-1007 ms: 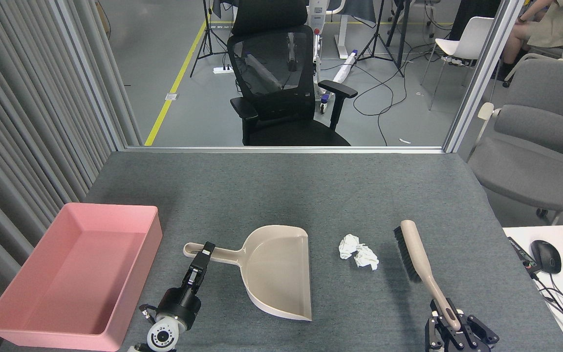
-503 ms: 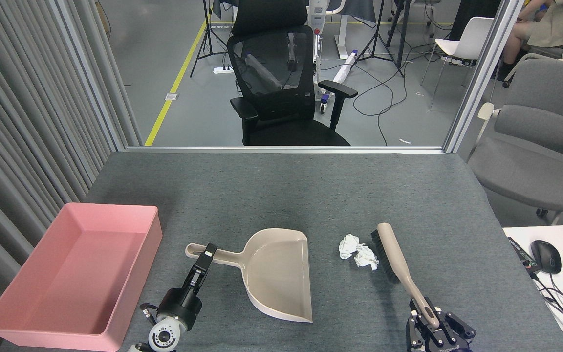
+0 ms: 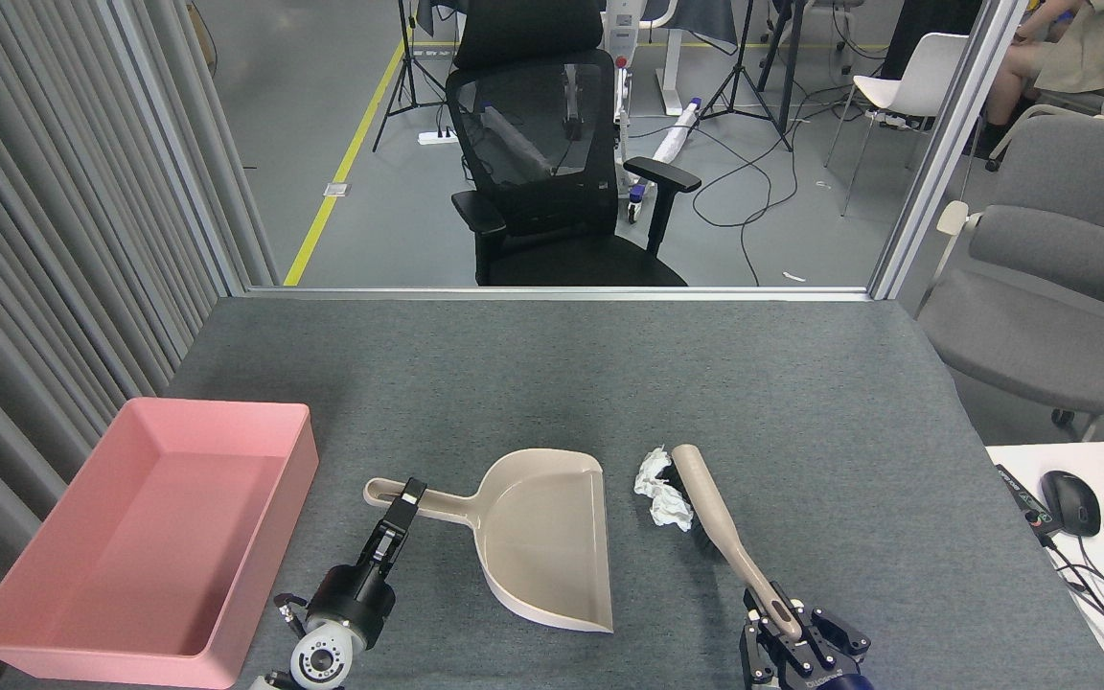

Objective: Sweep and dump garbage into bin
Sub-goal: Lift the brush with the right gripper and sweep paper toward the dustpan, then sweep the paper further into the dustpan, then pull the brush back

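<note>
Left arm enters at the bottom edge, left of centre, forearm angled up and slightly right. Left gripper [image 3: 408,498] at its far end, fingers pinched together on the dustpan handle [image 3: 432,506]. Right arm barely in view at the bottom edge, right of centre; only the wrist end shows. Right gripper [image 3: 787,628] clamped on the brush handle [image 3: 734,551], black fingers either side of it.

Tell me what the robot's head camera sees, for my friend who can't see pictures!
The right gripper holds a beige brush against crumpled white tissue, beside the open mouth of a beige dustpan on a gray table. The left gripper grips the dustpan's handle. An empty pink bin sits at the left.
</note>
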Robot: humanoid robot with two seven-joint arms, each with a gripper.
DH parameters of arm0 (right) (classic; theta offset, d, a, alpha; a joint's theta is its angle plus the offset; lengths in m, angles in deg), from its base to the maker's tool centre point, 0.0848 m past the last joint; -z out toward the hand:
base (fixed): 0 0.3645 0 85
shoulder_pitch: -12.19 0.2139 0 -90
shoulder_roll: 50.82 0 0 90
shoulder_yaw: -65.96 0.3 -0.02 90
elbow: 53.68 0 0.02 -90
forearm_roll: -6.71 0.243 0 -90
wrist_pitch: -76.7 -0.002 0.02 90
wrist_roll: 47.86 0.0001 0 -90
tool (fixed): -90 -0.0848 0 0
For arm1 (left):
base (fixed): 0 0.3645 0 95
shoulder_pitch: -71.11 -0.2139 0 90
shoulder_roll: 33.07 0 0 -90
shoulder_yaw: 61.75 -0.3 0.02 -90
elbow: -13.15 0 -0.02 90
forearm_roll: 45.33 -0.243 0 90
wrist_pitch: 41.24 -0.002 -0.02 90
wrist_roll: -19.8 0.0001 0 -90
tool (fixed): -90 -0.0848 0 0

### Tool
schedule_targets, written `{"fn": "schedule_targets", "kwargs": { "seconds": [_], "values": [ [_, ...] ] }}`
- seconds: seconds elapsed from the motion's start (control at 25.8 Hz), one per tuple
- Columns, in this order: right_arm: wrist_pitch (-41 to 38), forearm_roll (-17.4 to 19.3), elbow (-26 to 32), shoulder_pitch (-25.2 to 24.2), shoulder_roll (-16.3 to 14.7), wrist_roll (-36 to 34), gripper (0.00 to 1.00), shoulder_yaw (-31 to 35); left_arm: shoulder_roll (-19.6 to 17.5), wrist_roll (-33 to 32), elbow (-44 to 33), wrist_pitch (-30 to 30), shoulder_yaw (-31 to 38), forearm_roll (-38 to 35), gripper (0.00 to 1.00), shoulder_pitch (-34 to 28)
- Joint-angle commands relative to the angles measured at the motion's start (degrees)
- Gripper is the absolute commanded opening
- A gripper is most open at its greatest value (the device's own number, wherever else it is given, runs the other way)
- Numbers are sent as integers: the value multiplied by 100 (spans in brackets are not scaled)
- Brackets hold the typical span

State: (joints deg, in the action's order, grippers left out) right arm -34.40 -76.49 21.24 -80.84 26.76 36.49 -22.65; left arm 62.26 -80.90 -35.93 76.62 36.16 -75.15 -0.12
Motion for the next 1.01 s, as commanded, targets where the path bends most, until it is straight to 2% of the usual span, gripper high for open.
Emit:
{"fn": "schedule_targets", "kwargs": {
  "seconds": [0.0,0.27,0.58,0.7,0.81,0.97],
  "values": [
    [-158,-3,5,-4,134,-33,5,-78,11,-3,4,-8,0,-32,21,4],
    [-378,-21,66,-31,565,-51,6,-280,11,6,-5,-61,0,-76,21,21],
    [-650,-3,637,-268,723,-165,6,-324,20,15,-5,-87,0,-76,21,39],
    [-632,41,848,-347,697,-218,6,-104,20,6,-5,-87,0,-76,21,39],
    [-588,313,831,-356,653,-192,6,379,11,6,-14,-87,0,-76,21,39],
    [-501,322,506,-321,539,-165,6,520,11,6,-14,-87,0,-68,21,39]
  ]
}}
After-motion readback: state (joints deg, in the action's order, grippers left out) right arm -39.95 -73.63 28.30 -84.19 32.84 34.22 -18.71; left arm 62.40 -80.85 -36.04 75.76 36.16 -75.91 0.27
